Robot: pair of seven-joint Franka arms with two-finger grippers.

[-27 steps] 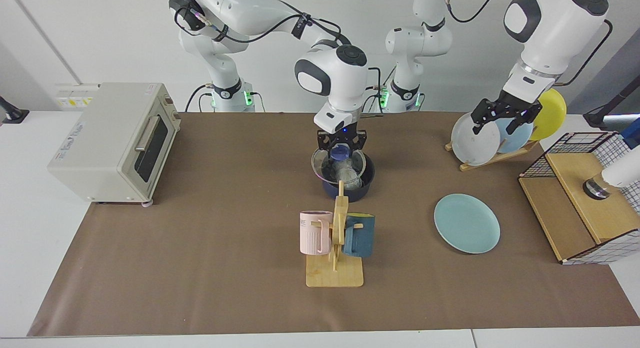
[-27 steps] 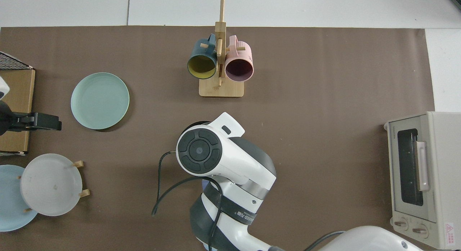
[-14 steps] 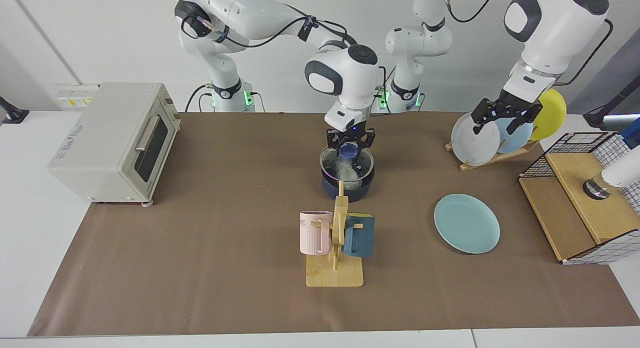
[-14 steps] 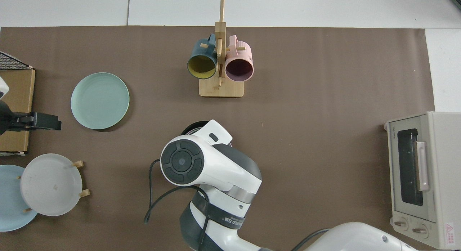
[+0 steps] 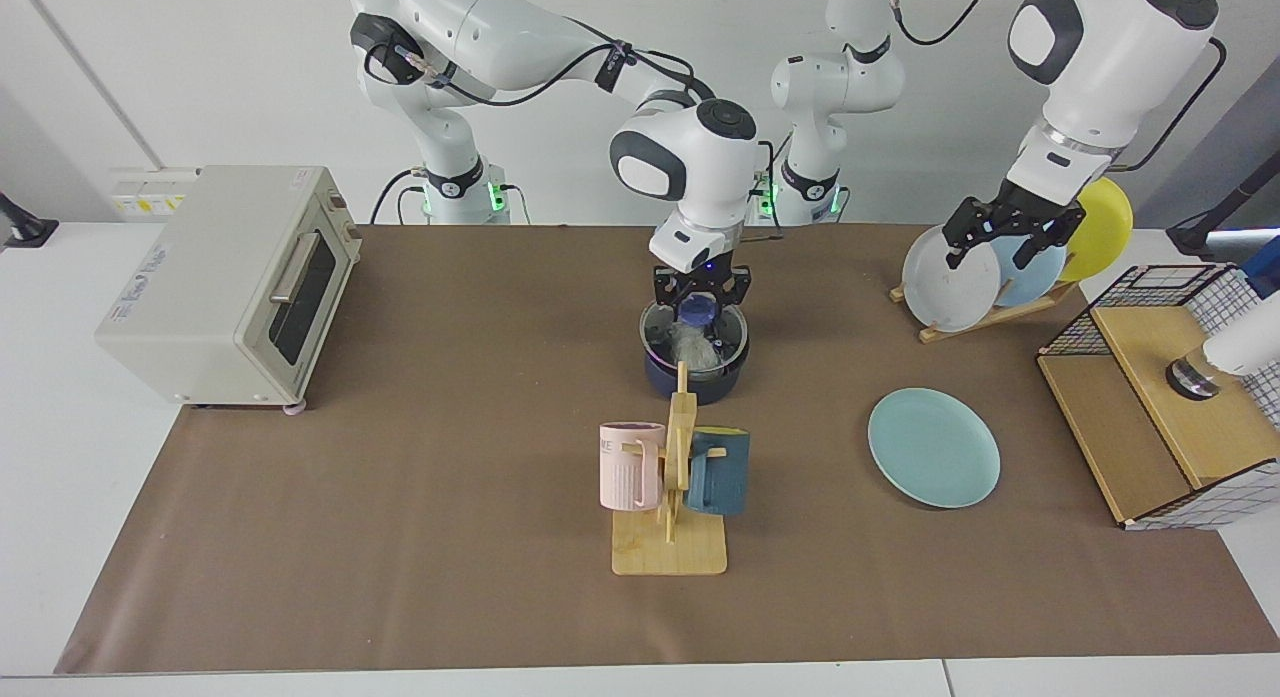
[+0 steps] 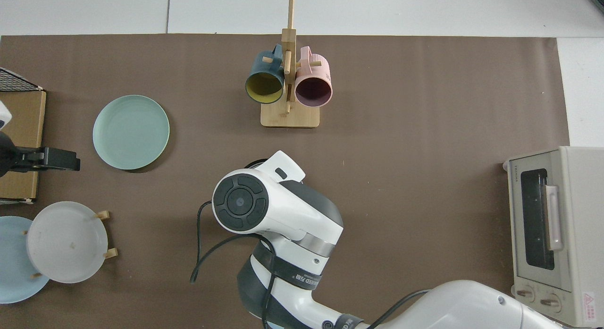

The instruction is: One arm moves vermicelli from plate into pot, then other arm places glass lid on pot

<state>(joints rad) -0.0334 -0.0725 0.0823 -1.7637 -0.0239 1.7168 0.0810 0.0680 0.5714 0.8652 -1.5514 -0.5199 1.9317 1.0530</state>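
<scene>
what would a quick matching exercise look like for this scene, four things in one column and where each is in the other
Things:
1. vermicelli
2. glass lid
3. plate
4. left pincer

Places or states:
A. bare on the brown mat, nothing on it
B. on top of the pot, its blue knob between the right pincer's fingers
C. up by the rack of standing plates, away from the pot
D. inside the pot, seen through the glass

Pairs: 1-D, 2-B, 3-A, 4-C
</scene>
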